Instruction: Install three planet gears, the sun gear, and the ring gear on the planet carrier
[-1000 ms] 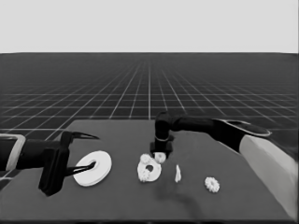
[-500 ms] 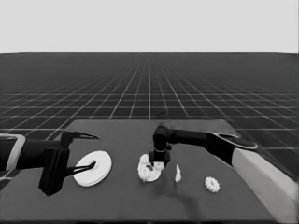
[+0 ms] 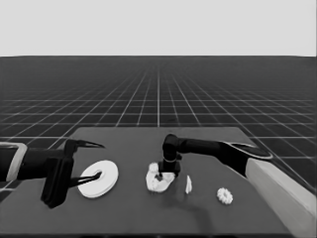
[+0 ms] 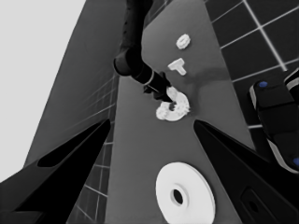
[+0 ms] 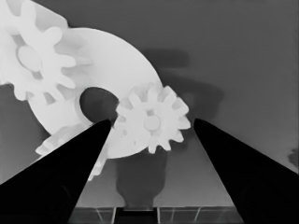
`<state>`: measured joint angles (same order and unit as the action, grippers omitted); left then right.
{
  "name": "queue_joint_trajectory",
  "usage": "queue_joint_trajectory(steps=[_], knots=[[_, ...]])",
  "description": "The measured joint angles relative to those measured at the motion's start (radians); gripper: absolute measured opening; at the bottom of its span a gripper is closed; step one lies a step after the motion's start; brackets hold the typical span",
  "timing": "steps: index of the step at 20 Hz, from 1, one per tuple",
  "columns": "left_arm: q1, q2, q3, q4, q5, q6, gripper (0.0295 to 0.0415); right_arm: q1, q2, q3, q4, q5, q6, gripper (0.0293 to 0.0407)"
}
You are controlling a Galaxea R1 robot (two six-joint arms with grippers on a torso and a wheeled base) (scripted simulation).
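Three small toothed gears sit on the smaller round part (image 3: 159,180) near the middle of the table (image 3: 124,218). In the right wrist view one gear (image 5: 153,119) lies on the disc just beside its middle hole, a second gear (image 5: 35,58) lies on the far side of the disc, and a third gear (image 5: 65,140) peeks out at the disc's edge, partly hidden by a finger.

Right above the smaller round part hangs the right gripper (image 3: 167,172), pointing down. Its two black fingers (image 5: 51,182) are spread apart, with the nearest gear between them, and they do not touch it.

Just to the right of the smaller round part, a thin white piece (image 3: 188,184) stands on the table. In the left wrist view it looks like a small T (image 4: 178,67). Farther right lies one more gear (image 3: 225,195), alone and well apart from the rest.

To the left of the smaller round part lies the larger round part (image 3: 99,178), flat on the table, with a hole in its middle. Over it waits the left gripper (image 3: 91,161) at the table's left end. Its fingers (image 4: 65,186) are wide apart, and the larger round part shows between them, not held.
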<state>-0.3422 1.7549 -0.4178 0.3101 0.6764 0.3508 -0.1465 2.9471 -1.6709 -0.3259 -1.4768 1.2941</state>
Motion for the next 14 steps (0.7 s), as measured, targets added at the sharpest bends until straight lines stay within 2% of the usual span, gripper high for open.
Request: queue_joint_trajectory(steps=[4,6,8,14], knots=[[0.0,0.0,0.0,0.0,0.0,0.0,0.0385,0.0,0.0,0.0,0.0,0.0,0.0,0.0385],[0.0,0.0,0.0,0.0,0.0,0.0,0.0385,0.097,-0.024,0.082,0.09,-0.042,0.048,0.0385],[0.0,0.0,0.0,0.0,0.0,0.0,0.0385,0.136,-0.027,0.097,0.126,-0.051,0.058,0.0385],[0.0,0.0,0.0,0.0,0.0,0.0,0.0385,0.154,-0.028,0.102,0.145,-0.055,0.061,0.0385]])
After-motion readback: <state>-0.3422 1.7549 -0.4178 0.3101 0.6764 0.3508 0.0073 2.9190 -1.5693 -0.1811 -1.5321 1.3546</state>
